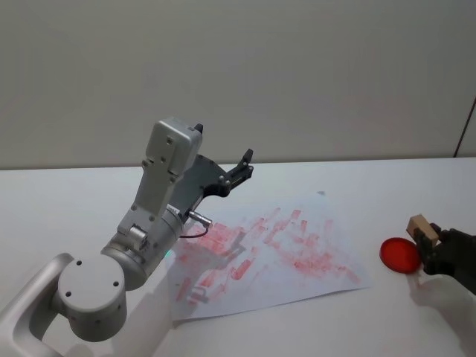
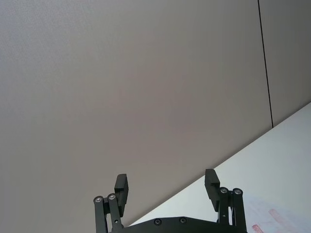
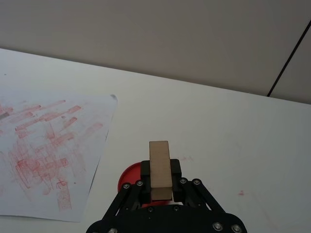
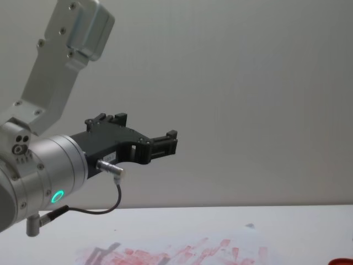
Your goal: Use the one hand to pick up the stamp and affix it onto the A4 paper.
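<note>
The A4 paper [image 1: 275, 253] lies at the centre of the tabletop [image 1: 74, 193]. To its right sits a round pad [image 1: 400, 255], with the right gripper [image 1: 425, 239] just above it holding the stamp [image 1: 419, 225]. The left gripper [image 1: 242, 167] hangs raised over the paper's left side.

Setting is presenting as a robot test lab or bench. A plain white table [image 1: 357, 186] is standing against a bare grey wall panel [image 1: 297, 74], with one dark seam [image 3: 289, 60] running down the wall behind the table's far right end. No household or shop furnishings are showing.
</note>
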`<action>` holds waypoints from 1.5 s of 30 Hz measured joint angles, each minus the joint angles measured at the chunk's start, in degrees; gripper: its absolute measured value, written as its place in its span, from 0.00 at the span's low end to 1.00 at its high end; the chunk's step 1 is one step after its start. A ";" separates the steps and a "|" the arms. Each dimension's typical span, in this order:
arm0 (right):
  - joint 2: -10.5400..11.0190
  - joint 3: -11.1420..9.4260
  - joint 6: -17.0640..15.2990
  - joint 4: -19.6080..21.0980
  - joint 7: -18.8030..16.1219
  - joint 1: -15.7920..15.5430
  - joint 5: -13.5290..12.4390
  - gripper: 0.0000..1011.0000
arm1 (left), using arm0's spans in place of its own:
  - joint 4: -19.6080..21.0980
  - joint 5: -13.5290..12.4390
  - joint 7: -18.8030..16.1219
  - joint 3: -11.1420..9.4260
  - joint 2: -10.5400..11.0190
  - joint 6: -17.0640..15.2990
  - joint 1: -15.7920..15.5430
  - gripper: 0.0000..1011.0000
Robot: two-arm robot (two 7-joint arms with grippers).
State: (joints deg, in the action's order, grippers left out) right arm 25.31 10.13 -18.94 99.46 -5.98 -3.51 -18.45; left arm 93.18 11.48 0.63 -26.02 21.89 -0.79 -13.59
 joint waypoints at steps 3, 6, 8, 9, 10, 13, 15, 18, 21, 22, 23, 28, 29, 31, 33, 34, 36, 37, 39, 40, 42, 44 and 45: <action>-0.19 0.12 -0.43 -0.43 -0.41 0.38 0.19 0.21 | 0.00 0.00 0.00 0.00 0.00 0.00 0.00 0.99; -0.49 0.29 -0.94 -1.03 -0.94 0.91 0.50 0.21 | 0.00 0.00 0.00 0.00 0.00 0.00 0.00 0.99; -0.74 0.44 -1.28 -1.49 -1.34 1.32 0.72 0.21 | 0.00 0.00 0.00 0.00 0.00 0.00 0.00 0.99; -0.78 0.46 -1.37 -1.57 -1.44 1.40 0.80 0.21 | 0.00 0.00 0.00 0.00 0.00 0.00 0.00 0.99; -0.95 0.55 -1.56 -1.87 -1.67 1.68 0.95 0.21 | 0.00 0.00 0.00 0.00 0.00 0.00 0.00 0.99; -1.25 0.71 -1.97 -2.43 -2.08 2.16 1.24 0.21 | 0.00 0.00 0.00 0.00 0.00 0.00 0.00 0.99; -1.38 0.79 -2.17 -2.64 -2.26 2.37 1.40 0.21 | 0.00 0.00 0.00 0.00 0.00 0.00 0.00 0.99; -1.63 0.91 -2.54 -3.04 -2.55 2.78 1.62 0.21 | 0.00 0.00 0.00 0.00 0.00 0.00 0.00 0.99; -1.87 1.04 -3.04 -3.41 -2.82 3.20 1.90 0.21 | 0.00 0.00 0.00 0.00 0.00 0.00 0.00 0.99; -1.91 1.06 -3.13 -3.49 -2.87 3.28 1.96 0.21 | 0.00 0.00 0.00 0.00 0.00 0.00 0.00 0.99; -1.95 1.07 -3.21 -3.55 -2.91 3.36 2.02 0.21 | 0.00 0.00 0.00 0.00 0.00 0.00 0.00 0.99; -2.15 1.16 -3.64 -3.89 -3.12 3.72 2.29 0.21 | 0.00 0.00 0.00 0.00 0.00 0.00 0.00 0.99; -2.18 1.17 -3.69 -3.93 -3.15 3.75 2.31 0.22 | 0.00 0.00 0.00 0.00 0.00 0.00 0.00 0.99; -2.25 1.21 -3.81 -4.02 -3.22 3.86 2.38 0.26 | 0.00 0.00 0.00 0.00 0.00 0.00 0.00 0.99; -2.28 1.22 -3.87 -4.08 -3.26 3.93 2.43 0.29 | 0.00 0.00 0.00 0.00 0.00 0.00 0.00 0.99; -2.29 1.23 -3.91 -4.12 -3.27 3.95 2.46 0.34 | 0.00 0.00 0.00 0.00 0.00 0.00 0.00 0.99; -2.34 1.25 -4.00 -4.18 -3.32 4.03 2.50 0.40 | 0.00 0.00 0.00 0.00 0.00 0.00 0.00 0.99; -2.36 1.25 -4.03 -4.20 -3.33 4.05 2.51 0.42 | 0.00 0.00 0.00 0.00 0.00 0.00 0.00 0.99; -2.40 1.27 -4.11 -4.25 -3.37 4.09 2.55 0.45 | 0.00 0.00 0.00 0.00 0.00 0.00 0.00 0.99; -2.41 1.28 -4.16 -4.29 -3.39 4.12 2.58 0.51 | 0.00 0.00 0.00 0.00 0.00 0.00 0.00 0.99; -2.43 1.29 -4.20 -4.32 -3.41 4.15 2.60 0.55 | 0.00 0.00 0.00 0.00 0.00 0.00 0.00 0.99; -2.45 1.30 -4.24 -4.36 -3.43 4.19 2.63 0.65 | 0.00 0.00 0.00 0.00 0.00 0.00 0.00 0.99; -2.45 1.31 -4.25 -4.37 -3.43 4.20 2.63 0.67 | 0.00 0.00 0.00 0.00 0.00 0.00 0.00 0.99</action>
State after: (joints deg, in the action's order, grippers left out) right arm 22.86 11.44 -23.19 95.09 -9.41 0.69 -15.82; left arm 93.18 11.48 0.63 -26.03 21.89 -0.80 -13.59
